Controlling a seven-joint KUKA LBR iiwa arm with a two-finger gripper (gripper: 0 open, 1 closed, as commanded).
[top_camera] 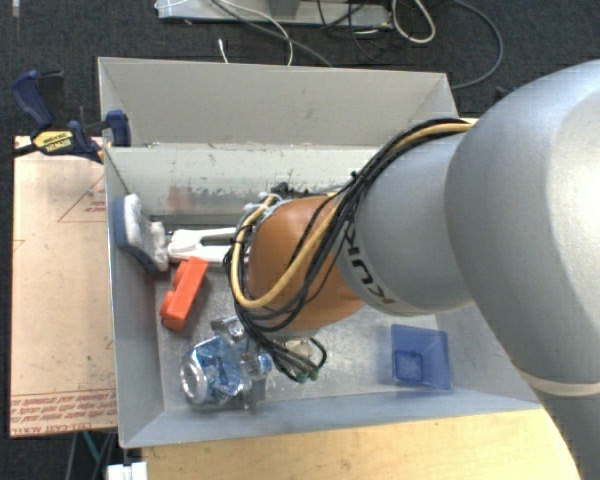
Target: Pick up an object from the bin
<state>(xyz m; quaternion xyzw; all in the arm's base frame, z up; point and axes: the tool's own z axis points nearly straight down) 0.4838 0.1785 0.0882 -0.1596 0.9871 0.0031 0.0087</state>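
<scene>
A dark, carpet-like floor runs along the top and left of the camera view. At the top edge lies a pale grey, flat piece of equipment, with black and white cables looping beside it over the floor. The light is even, with faint shadows.

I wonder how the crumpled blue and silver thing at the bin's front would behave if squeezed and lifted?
The crumpled blue and silver thing looks like thin, dented plastic or foil, so it would probably give under a squeeze. It seems hollow, so likely light for its size. Its shiny, uneven surface may slip in a grip.
</scene>
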